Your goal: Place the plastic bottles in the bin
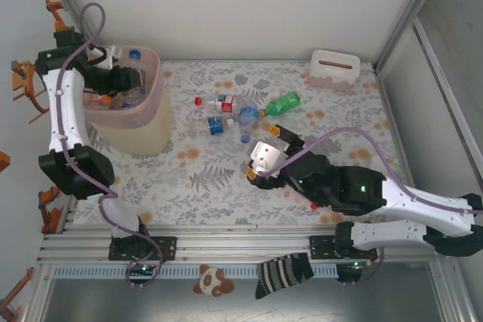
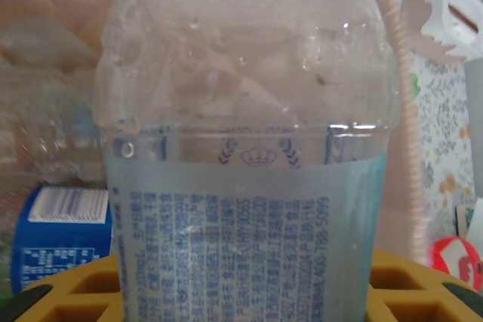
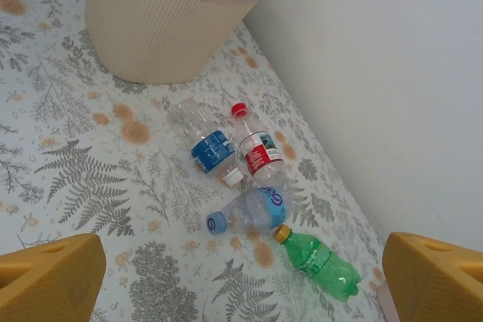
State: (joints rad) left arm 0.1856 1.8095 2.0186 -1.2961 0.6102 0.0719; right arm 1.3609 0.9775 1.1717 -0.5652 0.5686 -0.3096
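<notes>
Bottle [image 2: 249, 209] between left jaws, above bin [image 1: 143, 130]

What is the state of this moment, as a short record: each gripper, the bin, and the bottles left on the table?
left gripper: shut on a clear bottle, over the bin
right gripper: open, empty, above the table
bin: other bottles inside
bottles on table: at least five, lying down: red-cap bottle, blue-label bottle, blue-cap bottle, green bottle, another red-cap bottle partly hidden under the right arm
other: white box, far right corner
</notes>
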